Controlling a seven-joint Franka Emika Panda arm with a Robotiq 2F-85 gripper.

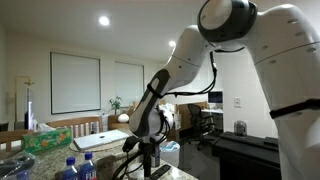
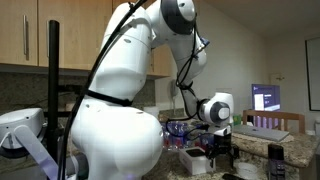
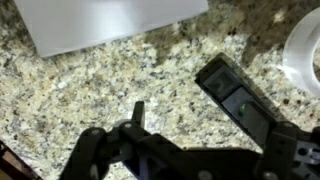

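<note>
Claw (image 3: 205, 135) is spread wide with nothing in it. One finger (image 3: 137, 112) pokes up on its 9 o'clock side, and it hangs low over the granite counter (image 3: 90, 90). The black remote-looking device (image 3: 235, 98) lies flat on the stone at about 1 o'clock from the claw — close in, but I can't tell if they touch. White box (image 3: 100, 20) at 11, white dish rim (image 3: 305, 50) at 2. My read: lined up over it, not gripped, not lifted. In an exterior view, blue-capped bottles (image 1: 75, 168) sit at the claw's 9 o'clock.
</note>
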